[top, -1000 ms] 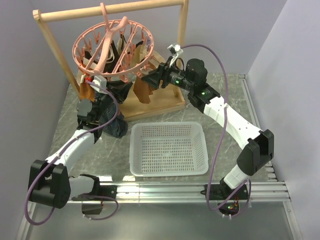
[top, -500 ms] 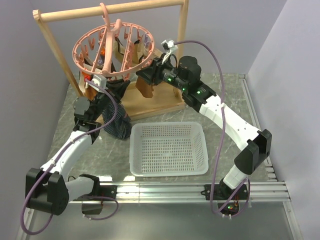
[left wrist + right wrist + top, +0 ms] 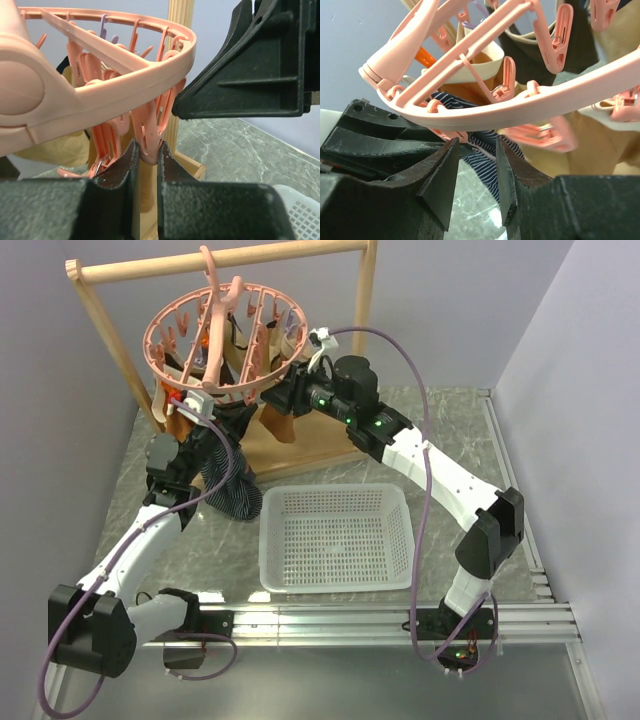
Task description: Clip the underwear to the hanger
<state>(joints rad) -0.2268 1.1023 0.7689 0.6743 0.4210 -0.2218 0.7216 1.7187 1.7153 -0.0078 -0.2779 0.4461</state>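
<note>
Basket (image 3: 338, 538) of white mesh sat nearest your arm bases. Past its left corner the underwear (image 3: 235, 495) hung limp and bunched below the hanger (image 3: 215, 330), dark navy with thin pale stripes. Your left gripper (image 3: 147, 150) was pinched shut on a pink clip (image 3: 150, 127) under the ring. Your right gripper (image 3: 476, 150) was part open just below the rim, and these views could not tell you whether it held anything. No clip visibly bit the cloth, so clipping looked unfinished. Behind stood the wooden rack (image 3: 220, 259).
</note>
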